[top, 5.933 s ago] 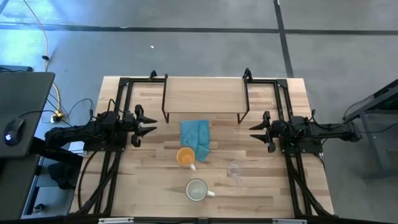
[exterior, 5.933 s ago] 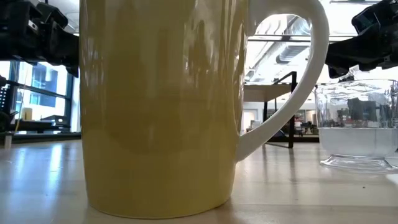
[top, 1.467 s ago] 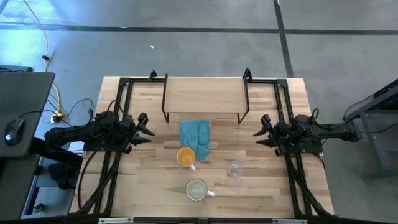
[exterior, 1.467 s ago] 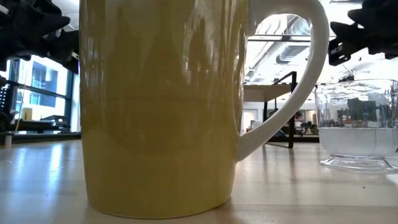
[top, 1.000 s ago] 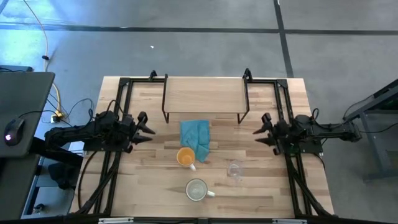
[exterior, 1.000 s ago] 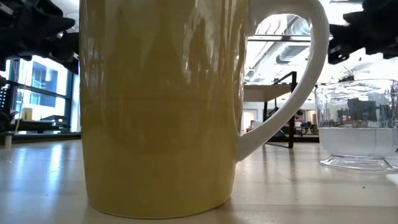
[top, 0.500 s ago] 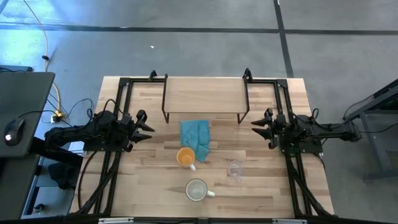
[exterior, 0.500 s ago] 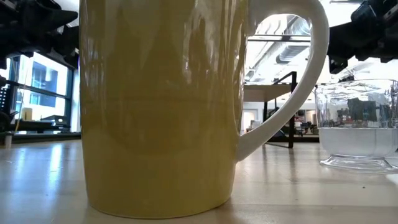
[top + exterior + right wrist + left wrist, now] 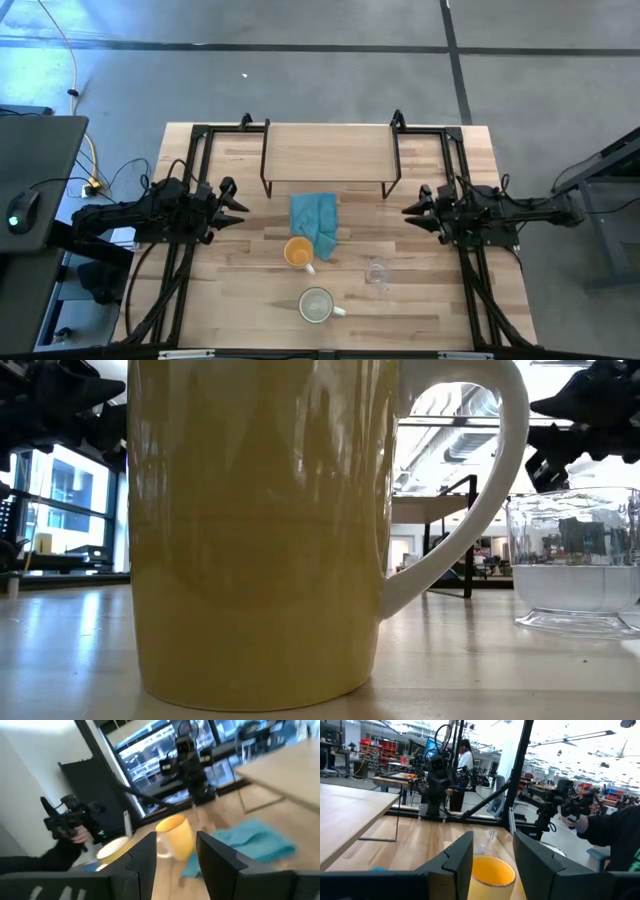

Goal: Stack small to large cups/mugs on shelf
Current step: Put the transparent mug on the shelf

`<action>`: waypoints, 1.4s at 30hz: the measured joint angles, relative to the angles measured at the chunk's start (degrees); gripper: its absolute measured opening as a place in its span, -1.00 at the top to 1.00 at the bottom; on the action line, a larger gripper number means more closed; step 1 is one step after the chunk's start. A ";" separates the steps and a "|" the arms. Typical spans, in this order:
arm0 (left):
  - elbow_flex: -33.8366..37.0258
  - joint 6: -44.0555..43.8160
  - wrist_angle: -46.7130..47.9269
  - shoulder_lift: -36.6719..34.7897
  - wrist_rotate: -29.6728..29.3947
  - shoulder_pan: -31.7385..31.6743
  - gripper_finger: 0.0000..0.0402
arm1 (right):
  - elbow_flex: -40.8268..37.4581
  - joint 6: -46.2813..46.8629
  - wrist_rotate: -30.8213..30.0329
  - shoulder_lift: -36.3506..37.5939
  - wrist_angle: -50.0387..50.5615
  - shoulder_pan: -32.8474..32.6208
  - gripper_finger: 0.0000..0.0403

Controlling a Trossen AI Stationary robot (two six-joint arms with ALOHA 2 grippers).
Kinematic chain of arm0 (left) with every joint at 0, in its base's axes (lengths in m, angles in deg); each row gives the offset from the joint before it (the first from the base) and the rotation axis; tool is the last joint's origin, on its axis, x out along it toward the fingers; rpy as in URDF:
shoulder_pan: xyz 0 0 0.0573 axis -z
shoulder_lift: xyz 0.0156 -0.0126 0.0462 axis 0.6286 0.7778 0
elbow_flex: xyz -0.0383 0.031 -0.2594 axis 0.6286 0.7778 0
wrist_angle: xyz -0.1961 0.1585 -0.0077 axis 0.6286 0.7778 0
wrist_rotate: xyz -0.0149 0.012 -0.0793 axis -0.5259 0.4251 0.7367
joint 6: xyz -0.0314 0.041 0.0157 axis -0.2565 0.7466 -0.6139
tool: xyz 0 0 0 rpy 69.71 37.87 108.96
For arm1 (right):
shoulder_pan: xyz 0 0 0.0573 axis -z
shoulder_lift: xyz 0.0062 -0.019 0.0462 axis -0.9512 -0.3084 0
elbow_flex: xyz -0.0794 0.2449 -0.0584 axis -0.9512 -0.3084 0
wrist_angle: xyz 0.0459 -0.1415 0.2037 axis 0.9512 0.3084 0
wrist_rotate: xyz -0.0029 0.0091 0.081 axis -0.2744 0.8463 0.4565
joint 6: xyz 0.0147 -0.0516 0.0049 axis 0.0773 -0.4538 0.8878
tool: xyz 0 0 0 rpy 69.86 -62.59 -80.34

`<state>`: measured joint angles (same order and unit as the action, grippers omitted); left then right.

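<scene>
The orange mug (image 9: 298, 252) stands upright on the table beside the teal cloth (image 9: 315, 222). The cream mug (image 9: 317, 305) stands nearer the front edge and fills the low view (image 9: 260, 530). The clear glass cup (image 9: 377, 272) stands to the right of both and shows in the low view (image 9: 575, 560). The light-wood shelf (image 9: 328, 155) stands on black legs at the far side. My left gripper (image 9: 240, 206) hovers open and empty at the table's left, with the orange mug (image 9: 492, 877) ahead of its fingers. My right gripper (image 9: 407, 212) hovers open and empty at the right, facing the orange mug (image 9: 175, 837).
Black frame rails (image 9: 190, 180) run along both sides of the table. A person (image 9: 615, 830) holding a controller shows beyond the table. Bare wood lies between each gripper and the cups.
My right gripper has turned at its wrist and risen slightly. The cups and the cloth have kept still, but my left gripper has shifted and risen slightly.
</scene>
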<state>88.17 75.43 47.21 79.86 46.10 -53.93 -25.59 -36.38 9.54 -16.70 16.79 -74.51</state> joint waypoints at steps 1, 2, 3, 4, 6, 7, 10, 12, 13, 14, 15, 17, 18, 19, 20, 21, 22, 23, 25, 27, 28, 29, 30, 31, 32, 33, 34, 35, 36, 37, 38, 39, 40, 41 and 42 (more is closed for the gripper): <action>0.00 0.00 0.01 0.00 0.00 0.01 0.36 | 0.40 0.79 -0.01 -1.10 -0.96 -0.20 0.35; 0.00 0.00 0.02 0.00 0.00 0.01 0.36 | 0.91 0.87 -0.06 -2.48 -2.48 -0.49 0.35; 0.00 0.00 0.03 0.00 0.00 0.01 0.36 | 1.55 0.67 -0.05 -4.00 -4.60 -0.87 0.35; 0.00 0.00 0.07 0.00 0.00 0.01 0.36 | 2.33 0.19 -0.01 -5.58 -6.72 -1.26 0.35; 0.00 0.00 0.16 0.00 0.00 0.01 0.36 | 4.15 -2.10 0.16 -8.86 -10.43 -2.20 0.35; 0.00 0.00 0.17 0.00 0.00 0.01 0.36 | 5.43 -3.09 0.15 -10.55 -11.49 -2.70 0.35; 0.00 -0.28 0.20 0.00 0.00 -0.01 0.36 | 10.43 -4.50 0.13 -15.39 -9.03 -3.87 0.35; 0.00 -0.86 0.22 0.00 0.01 0.00 0.36 | 15.02 -3.08 -0.07 -19.03 -2.10 -4.06 0.35; 0.00 -1.05 0.24 0.00 0.02 0.01 0.36 | 17.62 -1.99 -0.57 -21.09 2.58 -4.01 0.35; 0.00 -1.05 0.24 0.00 0.02 0.01 0.36 | 20.39 -0.53 -1.32 -23.35 7.82 -4.02 0.35; 0.00 -1.05 0.24 0.00 0.04 -0.01 0.36 | 23.09 0.88 -2.27 -25.86 12.74 -4.02 0.35; 0.00 -1.05 0.26 0.00 0.04 0.01 0.36 | 28.44 3.68 -2.73 -31.20 21.10 -4.04 0.35; 0.00 -1.07 0.26 0.00 0.04 0.01 0.36 | 30.89 4.53 -2.67 -34.00 24.06 -4.08 0.35; 0.00 -1.06 0.26 0.00 0.04 0.01 0.36 | 33.26 5.16 -2.25 -36.91 26.42 -4.29 0.35; 0.00 -1.06 0.30 0.00 0.05 0.01 0.36 | 35.43 5.43 -1.71 -39.67 28.26 -4.72 0.35; 0.00 -1.06 0.48 0.00 0.04 0.01 0.36 | 37.56 5.49 -1.09 -42.39 29.45 -5.33 0.35; 0.00 -1.07 0.84 -0.01 0.07 -0.01 0.36 | 39.66 5.28 -0.93 -45.06 30.18 -6.03 0.35; 0.00 -1.07 1.35 0.00 0.07 0.01 0.36 | 41.67 4.87 -0.88 -47.64 30.97 -6.77 0.35; 0.00 -1.09 2.57 0.00 0.07 0.01 0.36 | 45.87 3.83 -0.86 -52.33 34.42 -8.19 0.35; 0.00 -1.07 3.83 0.00 0.07 0.01 0.36 | 50.43 3.64 -0.84 -56.31 39.68 -9.40 0.35; 0.00 -1.08 3.92 0.02 0.08 -0.01 0.36 | 52.75 3.89 -0.83 -58.12 42.81 -9.85 0.35; 0.00 -1.07 3.83 0.00 0.09 0.01 0.36 | 54.96 4.54 -0.72 -59.81 46.34 -10.23 0.35; 0.00 -1.07 3.73 0.00 0.09 0.00 0.36 | 57.10 5.07 -0.72 -61.43 49.78 -10.58 0.35; 0.00 -1.07 3.75 0.00 0.09 0.01 0.36 | 59.15 5.45 -0.73 -62.87 53.23 -10.94 0.35; 0.00 -1.07 3.76 0.00 0.09 0.00 0.36 | 60.96 5.98 -0.84 -64.10 56.37 -11.32 0.35; 0.00 -1.07 3.74 0.00 0.09 -0.01 0.36 | 62.55 6.68 -1.41 -65.19 59.29 -11.78 0.35; 0.00 -1.07 3.75 0.00 0.11 0.00 0.36 | 63.81 7.57 -2.73 -66.14 61.60 -12.31 0.35; 0.00 -1.07 3.74 0.00 0.13 0.01 0.36 | 64.56 8.59 -4.47 -66.95 63.14 -12.90 0.35; 0.00 -1.07 3.74 0.00 0.15 -0.02 0.36 | 64.89 9.74 -6.23 -67.65 64.03 -13.66 0.35; 0.00 -1.07 3.74 0.00 0.17 0.00 0.36 | 64.93 10.99 -7.66 -68.28 64.41 -14.35 0.35; 0.00 -1.07 3.75 0.00 0.17 0.01 0.36 | 64.93 12.24 -8.70 -68.89 64.55 -15.01 0.35; 0.00 -1.07 3.74 0.00 0.19 0.01 0.36 | 64.93 13.33 -9.16 -69.59 64.51 -15.65 0.35; 0.00 -1.08 3.74 0.00 0.17 0.01 0.36 | 64.93 14.48 -9.41 -70.41 64.45 -16.24 0.35; 0.00 -1.07 3.74 0.00 0.17 0.00 0.36 | 64.93 15.65 -9.71 -71.26 64.47 -16.82 0.35; 0.00 -1.07 3.75 0.00 0.20 0.01 0.36 | 64.93 16.76 -9.91 -72.21 64.45 -17.41 0.35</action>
<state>88.17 74.36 50.96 79.86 46.30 -53.93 39.34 -19.62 -0.38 -88.91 81.24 -91.92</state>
